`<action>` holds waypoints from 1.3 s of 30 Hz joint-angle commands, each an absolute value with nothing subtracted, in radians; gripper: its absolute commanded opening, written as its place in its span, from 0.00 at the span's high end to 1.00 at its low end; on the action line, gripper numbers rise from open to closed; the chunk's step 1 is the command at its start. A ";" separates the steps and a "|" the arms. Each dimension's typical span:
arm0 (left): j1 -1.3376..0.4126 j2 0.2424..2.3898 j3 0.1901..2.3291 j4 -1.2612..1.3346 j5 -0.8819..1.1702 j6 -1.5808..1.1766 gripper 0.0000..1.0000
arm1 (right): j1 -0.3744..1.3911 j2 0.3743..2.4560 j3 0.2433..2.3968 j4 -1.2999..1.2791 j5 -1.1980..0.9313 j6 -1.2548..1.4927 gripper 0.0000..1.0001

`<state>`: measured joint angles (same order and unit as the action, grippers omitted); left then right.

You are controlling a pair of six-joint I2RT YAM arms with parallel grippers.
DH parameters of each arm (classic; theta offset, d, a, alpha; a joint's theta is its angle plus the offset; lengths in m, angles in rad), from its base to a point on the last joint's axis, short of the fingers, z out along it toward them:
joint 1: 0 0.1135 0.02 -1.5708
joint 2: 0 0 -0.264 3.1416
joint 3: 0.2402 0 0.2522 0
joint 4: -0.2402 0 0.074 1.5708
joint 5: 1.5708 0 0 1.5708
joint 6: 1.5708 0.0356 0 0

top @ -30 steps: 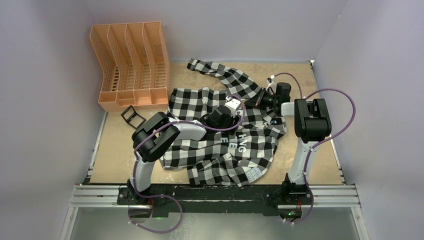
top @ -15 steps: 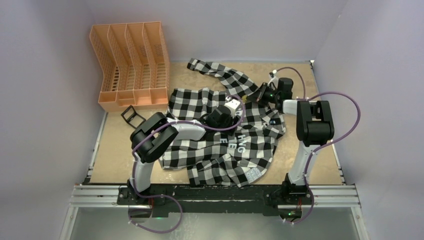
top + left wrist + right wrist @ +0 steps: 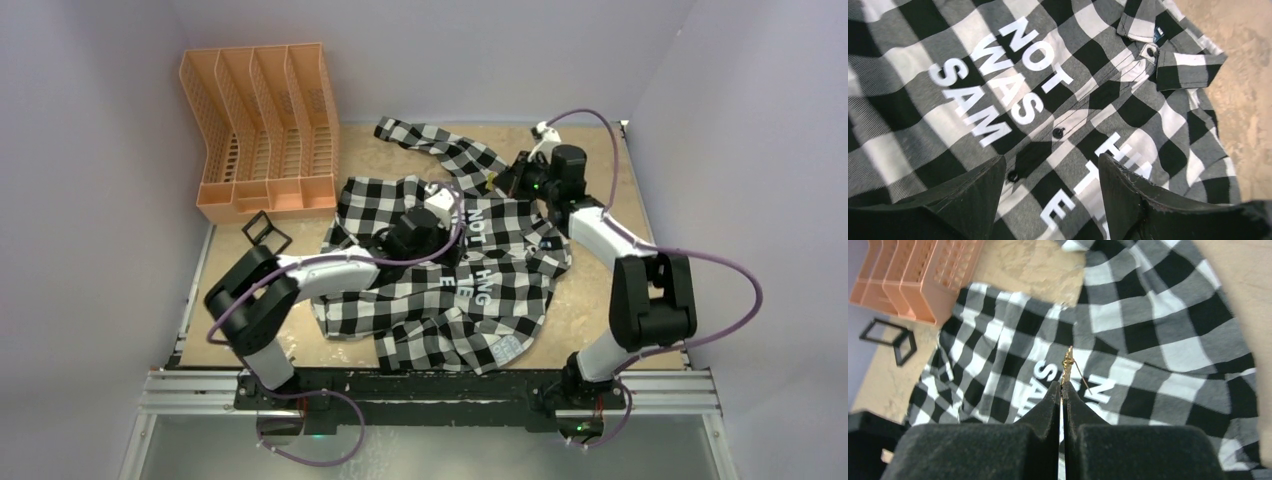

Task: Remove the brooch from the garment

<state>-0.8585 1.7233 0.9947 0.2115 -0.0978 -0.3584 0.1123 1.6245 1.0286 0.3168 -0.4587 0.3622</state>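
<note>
Right wrist view puts the brooch [image 3: 1067, 364] just above the centre of the frame. It is a thin gold piece seen edge-on, with a fine pin wire slanting down to its right. Its lower end is nipped between the tips of the right gripper [image 3: 1062, 388], whose two black fingers are pressed together with barely a sliver between them. Behind it, and seemingly apart from it, the garment [image 3: 1148, 335] fills most of the frame with black-and-white checks and white lettering. In the left wrist view, the left gripper [image 3: 1049, 161] sits at the bottom edge, its fingers spread wide with nothing between them. Through the gap show the shirt's dark buttons, with the words NOT, WAS and SAM at upper left; whether the fingers touch the cloth cannot be told. From the top external view, the shirt lies rumpled across the middle of the tan table [image 3: 390, 155]. An orange file rack [image 3: 262, 130] stands at upper left, with a small black wire frame [image 3: 264, 232] just below it.
</note>
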 commanded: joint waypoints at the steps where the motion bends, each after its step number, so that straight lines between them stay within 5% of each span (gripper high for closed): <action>1: -0.815 1.576 0.865 0.288 -0.085 -0.459 0.33 | 0.222 1.477 0.942 0.269 -0.237 0.228 1.00; 17: -0.678 1.075 0.536 0.248 -0.042 -0.718 0.20 | 0.738 1.168 0.666 0.457 0.228 -0.186 1.00; 29: -0.663 0.841 0.481 0.218 -0.052 -0.851 0.17 | 1.116 1.267 0.577 0.679 0.666 -0.547 1.00; 39: -0.663 0.944 0.501 0.324 -0.010 -0.856 0.22 | 1.248 1.478 0.466 1.263 0.865 -0.965 1.00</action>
<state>-0.6685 0.9066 0.4919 0.2474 -0.0341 -0.8387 1.2018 1.4055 0.4896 0.8852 0.7223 -0.7124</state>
